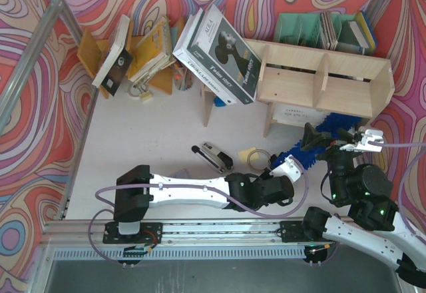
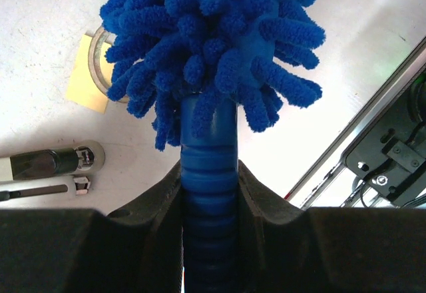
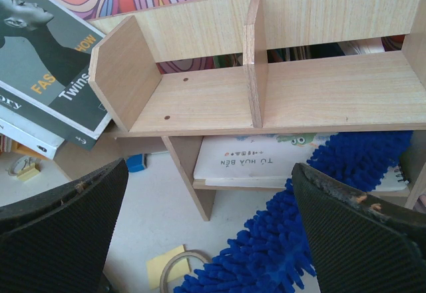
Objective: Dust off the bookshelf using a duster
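We see the bookshelf (image 1: 346, 93), pale bare plywood, standing upright at the right rear. One upright divider splits its upper board between the side panels, and there's a lower opening beneath. The duster (image 3: 299, 220) is bright blue fluffy chenille on a ribbed darker blue handle. It slants up towards the shelf, with its far end tucked into that lower opening under the upper board. Its handle is clamped in the left gripper (image 2: 210, 193).

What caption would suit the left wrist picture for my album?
The left gripper clamps the blue duster by its handle over the white table.
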`<action>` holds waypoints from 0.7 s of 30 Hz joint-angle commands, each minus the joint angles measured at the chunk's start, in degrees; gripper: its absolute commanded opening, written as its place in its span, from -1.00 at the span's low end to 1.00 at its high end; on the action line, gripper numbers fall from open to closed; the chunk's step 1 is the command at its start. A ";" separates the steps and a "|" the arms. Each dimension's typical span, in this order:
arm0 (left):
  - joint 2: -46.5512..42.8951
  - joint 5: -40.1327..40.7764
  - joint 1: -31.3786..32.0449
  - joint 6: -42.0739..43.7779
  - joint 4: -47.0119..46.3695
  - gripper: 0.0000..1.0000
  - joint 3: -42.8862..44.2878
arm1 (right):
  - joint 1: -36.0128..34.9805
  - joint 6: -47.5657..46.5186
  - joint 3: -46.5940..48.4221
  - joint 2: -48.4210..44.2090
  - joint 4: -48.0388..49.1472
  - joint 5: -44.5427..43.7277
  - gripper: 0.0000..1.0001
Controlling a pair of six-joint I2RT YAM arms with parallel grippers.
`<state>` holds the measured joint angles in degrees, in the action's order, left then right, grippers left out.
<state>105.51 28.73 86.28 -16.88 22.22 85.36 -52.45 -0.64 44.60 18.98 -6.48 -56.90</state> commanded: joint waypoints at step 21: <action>-15.91 17.03 0.99 -19.83 0.81 -1.00 -15.95 | 0.06 -0.21 -0.21 -0.28 1.80 0.28 0.98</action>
<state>91.29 40.53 87.18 -29.06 22.65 71.59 -52.42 -0.62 44.60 18.98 -6.50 -56.90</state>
